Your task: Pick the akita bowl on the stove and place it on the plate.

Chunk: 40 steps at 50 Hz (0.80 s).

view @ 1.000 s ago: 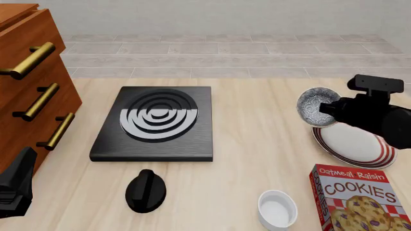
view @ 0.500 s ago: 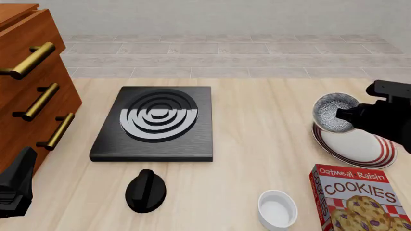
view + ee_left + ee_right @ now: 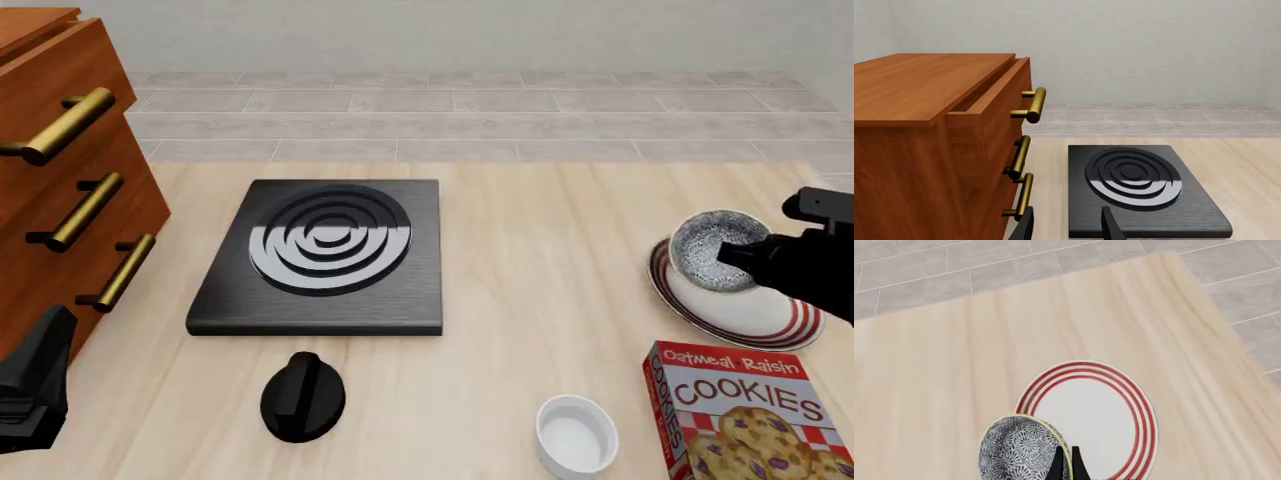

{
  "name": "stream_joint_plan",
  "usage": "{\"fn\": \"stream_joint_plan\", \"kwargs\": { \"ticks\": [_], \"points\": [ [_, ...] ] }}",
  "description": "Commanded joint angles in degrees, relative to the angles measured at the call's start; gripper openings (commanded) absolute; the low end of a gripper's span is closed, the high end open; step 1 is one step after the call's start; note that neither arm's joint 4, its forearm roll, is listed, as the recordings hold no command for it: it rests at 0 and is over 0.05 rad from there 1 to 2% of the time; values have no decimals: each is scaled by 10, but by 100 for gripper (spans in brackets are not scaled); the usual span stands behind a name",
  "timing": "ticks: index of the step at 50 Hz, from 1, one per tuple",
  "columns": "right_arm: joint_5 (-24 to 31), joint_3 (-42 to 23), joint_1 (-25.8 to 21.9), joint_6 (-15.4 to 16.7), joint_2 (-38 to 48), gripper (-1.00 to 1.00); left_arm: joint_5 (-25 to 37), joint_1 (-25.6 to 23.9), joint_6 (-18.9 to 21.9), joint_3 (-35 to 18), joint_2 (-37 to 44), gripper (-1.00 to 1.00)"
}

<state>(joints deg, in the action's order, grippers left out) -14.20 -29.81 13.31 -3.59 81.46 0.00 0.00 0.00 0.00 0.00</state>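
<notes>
While its narrow pinch grips the akita bowl's (image 3: 715, 249) rim, the right gripper (image 3: 1065, 465) holds it above the plate (image 3: 747, 310).

Akita bowl (image 3: 715, 262) above plate (image 3: 747, 315)

A pale wooden bench (image 3: 534, 210) is seen, with grey tiled floor (image 3: 467, 110) beyond its far edge. The stove (image 3: 324, 256) is laid flat on it, left of centre, its burner rings bare. Just in front of the stove, a small black oval knob (image 3: 303, 396) is set apart on the wood. At the left edge a wooden drawer cabinet (image 3: 60, 170) with brass handles is stood. The plate (image 3: 747, 305) is rested near the right edge. In front of the plate, a cookie box (image 3: 747, 415) is placed, and a plain white ramekin (image 3: 577, 435) is found just left of that box.
</notes>
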Motion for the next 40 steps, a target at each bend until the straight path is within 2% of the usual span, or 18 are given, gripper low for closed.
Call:
{"fn": "stream_joint_plan", "kwargs": {
  "ticks": [1,40],
  "points": [
    [-34,13,18,-3,20,-100,0,0,0,0,0,100],
    [-113,34,84,12,92,-100,0,0,0,0,0,100]
  ]
}}
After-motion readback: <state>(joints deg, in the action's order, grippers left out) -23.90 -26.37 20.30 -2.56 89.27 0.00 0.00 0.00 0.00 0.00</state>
